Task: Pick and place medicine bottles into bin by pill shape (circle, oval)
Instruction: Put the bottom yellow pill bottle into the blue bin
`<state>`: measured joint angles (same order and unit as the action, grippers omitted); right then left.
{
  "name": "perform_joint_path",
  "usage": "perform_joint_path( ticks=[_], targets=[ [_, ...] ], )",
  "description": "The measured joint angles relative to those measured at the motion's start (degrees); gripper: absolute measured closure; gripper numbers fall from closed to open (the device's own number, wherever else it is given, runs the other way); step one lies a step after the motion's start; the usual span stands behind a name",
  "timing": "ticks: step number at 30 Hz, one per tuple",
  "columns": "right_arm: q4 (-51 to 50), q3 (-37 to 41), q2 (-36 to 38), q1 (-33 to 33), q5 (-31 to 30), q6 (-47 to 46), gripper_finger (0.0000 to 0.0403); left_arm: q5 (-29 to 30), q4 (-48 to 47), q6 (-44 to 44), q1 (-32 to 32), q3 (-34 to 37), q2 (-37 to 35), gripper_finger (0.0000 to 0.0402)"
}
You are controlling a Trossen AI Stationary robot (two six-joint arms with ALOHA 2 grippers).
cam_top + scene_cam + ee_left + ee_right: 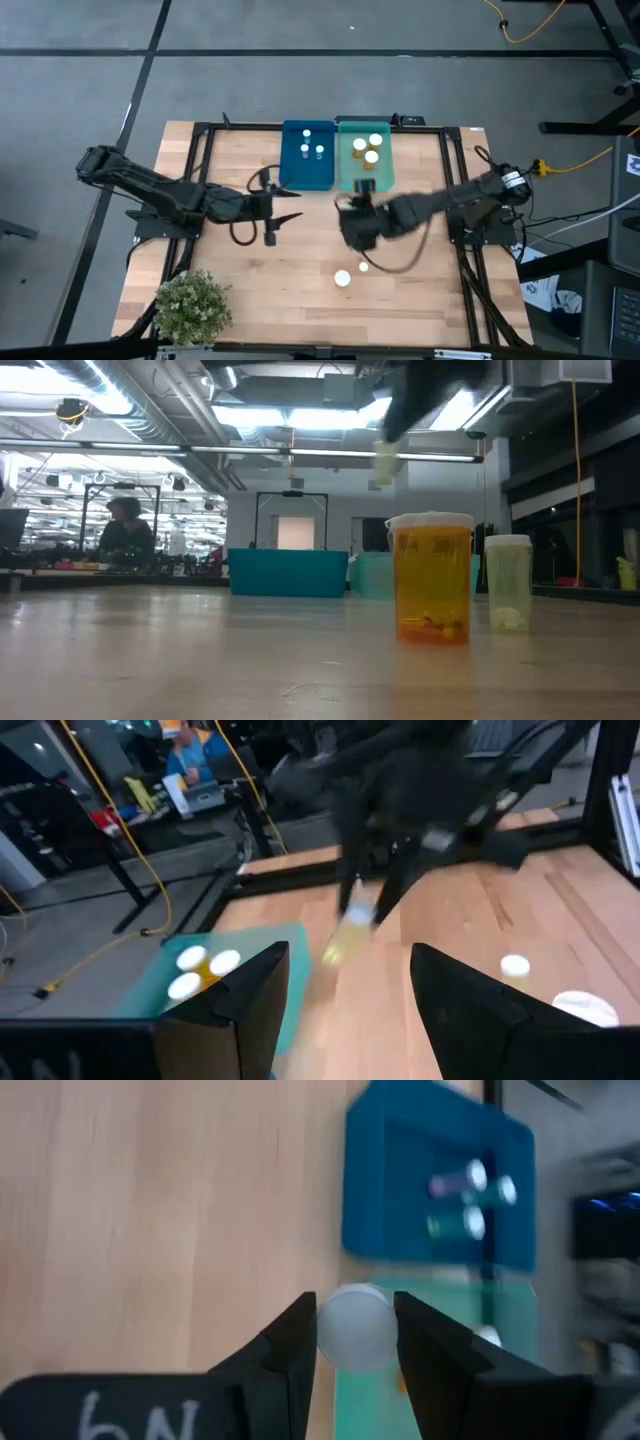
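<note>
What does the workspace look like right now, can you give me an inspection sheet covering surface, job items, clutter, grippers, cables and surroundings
Surface: wooden table, bare in the middle.
Job's things: blue bin holds three bottles; green bin holds about three; two bottles on the table, an amber bottle and a slimmer clear bottle.
Clutter: small potted plant at a front corner.
Grippers: right gripper shut on a white-capped bottle near the green bin; left gripper open, empty, waiting by the blue bin.
Cables: yellow cable on the floor.
Surroundings: person at a far desk.
</note>
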<state>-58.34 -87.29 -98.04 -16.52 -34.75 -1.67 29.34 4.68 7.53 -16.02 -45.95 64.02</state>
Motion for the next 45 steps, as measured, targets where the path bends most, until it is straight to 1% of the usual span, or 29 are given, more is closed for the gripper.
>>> perform_joint_path(
  ticks=[3, 6, 9, 11, 16, 20, 25, 29, 36, 45],
  targets=[
    [10.2, 0.0, 0.0, 7.1, 8.1, 7.8, 0.0280, 0.4, -2.4, -0.1, -0.4, 0.0, -2.5, 0.0200],
    [17.5, 0.0, 0.0, 14.1, 16.2, 11.2, 0.0280, 2.3, -5.3, -0.6, -0.4, 0.0, -3.8, 0.0200],
    [22.2, 0.0, -0.6, 20.9, 23.3, 11.2, 0.0280, 6.4, -8.4, 0.1, -0.4, 0.0, -4.6, 0.0200],
    [25.6, 0.0, -2.1, 24.9, 26.6, 10.2, 0.0280, 8.6, -9.6, 0.7, -0.3, 0.0, -5.0, 0.0200],
    [31.4, 0.0, -8.0, 31.7, 32.6, 8.0, 0.0280, 9.2, -10.0, 0.6, 0.1, 0.0, -4.9, 0.0200],
    [31.8, 0.1, -12.8, 34.5, 33.4, 6.8, 0.0280, 9.2, -10.4, -0.1, 0.1, 0.0, -4.9, 0.0200],
    [31.2, 0.1, -16.0, 36.1, 35.2, 6.0, 0.0280, 9.1, -10.4, -1.1, 0.1, 0.0, -4.9, 0.0200],
    [30.7, 0.1, -16.5, 36.5, 35.6, 4.7, 0.0280, 9.1, -10.6, -1.8, 0.1, 0.0, -4.9, 0.0200],
    [26.8, 0.1, -16.5, 36.5, 35.6, 3.4, 0.0280, 9.1, -12.1, -3.0, 0.1, 0.0, -4.8, 0.0200],
    [26.5, 0.1, -16.5, 36.5, 36.4, 3.3, 0.0280, 9.1, -12.0, -3.2, 0.1, 0.0, -4.8, 0.0200]
  ],
)
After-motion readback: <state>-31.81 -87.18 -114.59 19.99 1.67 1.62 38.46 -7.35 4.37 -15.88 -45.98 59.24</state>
